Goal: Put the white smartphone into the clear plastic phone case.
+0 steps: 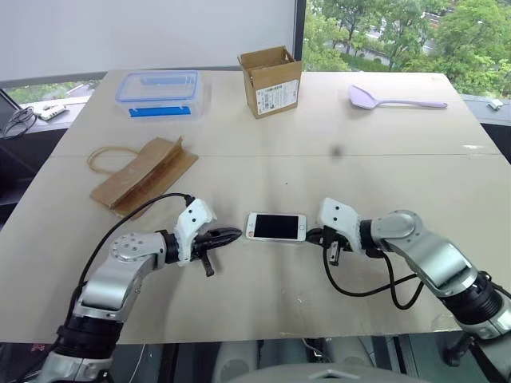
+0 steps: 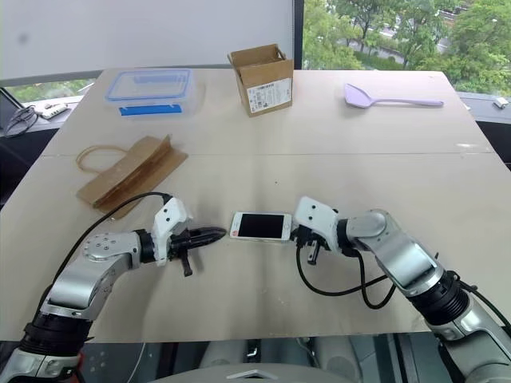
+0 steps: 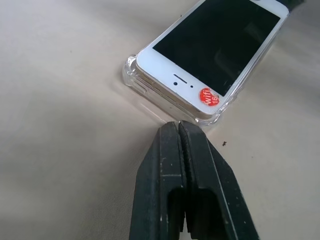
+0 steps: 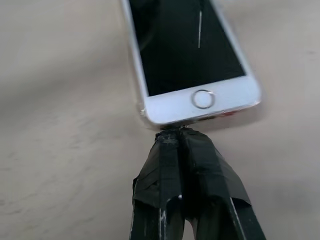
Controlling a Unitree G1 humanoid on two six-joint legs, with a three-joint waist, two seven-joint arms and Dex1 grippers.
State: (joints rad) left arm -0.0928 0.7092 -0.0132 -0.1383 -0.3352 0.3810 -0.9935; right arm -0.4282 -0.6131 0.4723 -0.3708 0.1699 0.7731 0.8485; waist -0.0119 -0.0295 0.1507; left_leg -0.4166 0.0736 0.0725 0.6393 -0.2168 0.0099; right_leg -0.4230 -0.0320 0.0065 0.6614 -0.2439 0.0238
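The white smartphone (image 1: 275,227) lies screen-up near the front middle of the table (image 1: 263,159), between the 2 grippers. It sits on the clear plastic phone case (image 3: 131,75), whose glossy rim shows around its corners in the left wrist view; the phone rides a little above that rim at the earpiece end, where a small red sticker (image 3: 208,96) is stuck on the white bezel.

The left gripper (image 1: 233,234) has its 2 black fingers pressed together with nothing between them, its tip just beside the earpiece end of the phone. The right gripper (image 1: 313,235) is also closed and empty, its tip touching the home-button end of the phone.

Farther back on the table lie a brown paper bag (image 1: 144,174), a clear box with a blue lid (image 1: 157,94), an open cardboard box (image 1: 271,80) and a pale purple spoon (image 1: 391,100), all well apart from the phone.
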